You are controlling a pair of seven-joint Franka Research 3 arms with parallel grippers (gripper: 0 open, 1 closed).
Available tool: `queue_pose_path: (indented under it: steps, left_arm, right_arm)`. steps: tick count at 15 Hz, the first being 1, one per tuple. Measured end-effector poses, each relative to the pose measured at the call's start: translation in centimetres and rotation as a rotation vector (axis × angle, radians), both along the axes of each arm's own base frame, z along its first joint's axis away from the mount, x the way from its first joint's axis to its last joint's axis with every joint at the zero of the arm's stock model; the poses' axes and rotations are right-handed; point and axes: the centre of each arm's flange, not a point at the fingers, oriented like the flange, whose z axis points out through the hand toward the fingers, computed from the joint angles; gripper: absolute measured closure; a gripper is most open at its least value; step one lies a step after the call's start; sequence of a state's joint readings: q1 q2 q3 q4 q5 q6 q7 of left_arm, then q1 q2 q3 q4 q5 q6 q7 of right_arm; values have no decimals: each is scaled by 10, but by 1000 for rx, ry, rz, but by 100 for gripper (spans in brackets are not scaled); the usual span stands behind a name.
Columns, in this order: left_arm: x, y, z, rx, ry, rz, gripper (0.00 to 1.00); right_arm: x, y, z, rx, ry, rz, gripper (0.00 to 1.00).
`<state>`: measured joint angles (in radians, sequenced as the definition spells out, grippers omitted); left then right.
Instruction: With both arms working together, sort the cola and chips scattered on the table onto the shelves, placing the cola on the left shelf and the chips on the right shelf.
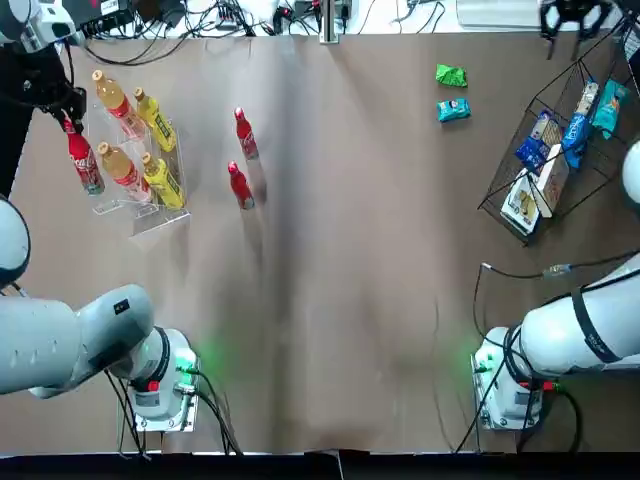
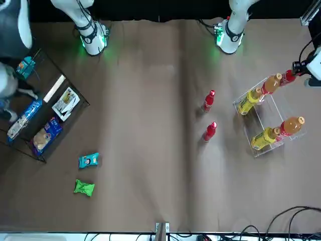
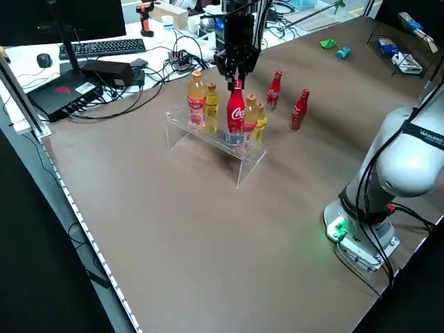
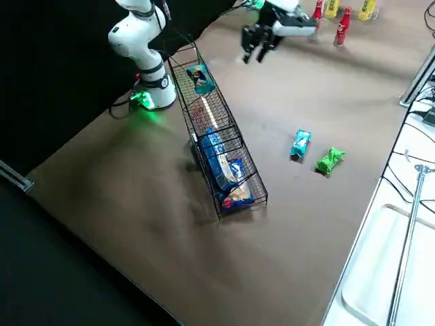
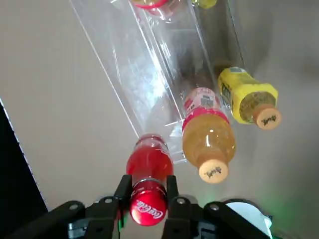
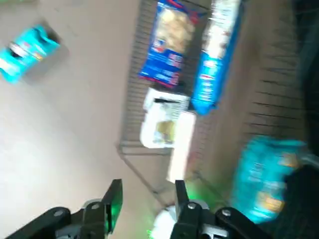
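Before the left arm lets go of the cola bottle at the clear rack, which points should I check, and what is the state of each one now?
1. Left gripper shut on the cola bottle at its cap: ok.
2. Bottle upright at the left shelf: ok in the left side view.
3. Bottle base fully seated in a slot: cannot tell.
4. Neighbouring orange bottle apart from the jaws: ok.
5. Right gripper open, holding nothing, above the table beside the right shelf, far from the left arm: ok.
6. Sorting done: not ok; two cola bottles and two chip bags are on the table.
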<state>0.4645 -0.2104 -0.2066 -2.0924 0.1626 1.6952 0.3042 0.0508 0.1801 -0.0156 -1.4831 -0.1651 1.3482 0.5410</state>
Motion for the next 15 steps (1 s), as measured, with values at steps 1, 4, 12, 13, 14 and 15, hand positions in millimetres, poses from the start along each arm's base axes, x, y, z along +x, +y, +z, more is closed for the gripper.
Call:
queue_pose_path:
  steps: [1,4,12,13,14,15]
  left_arm:
    - [-4,1,-3,0,0,-6,68]
    - [-12,6,-2,-9,-22,2,68]
    - [-19,4,-6,-48,-54,2,68]
    - [-21,7,-8,-55,-51,-5,68]
    - [-23,10,-9,-60,-48,-8,68]
    - [-25,13,-10,-63,-47,-10,68]
  right_arm:
    - [11,10,-14,16,-27,-42,49]
    - [45,36,-62,15,-97,-179,48]
    - [110,94,-207,-35,-295,-526,39]
    - [116,94,-219,-29,-321,-551,39]
    - [120,94,-230,-23,-340,-565,37]
    - [123,95,-241,-18,-353,-571,37]
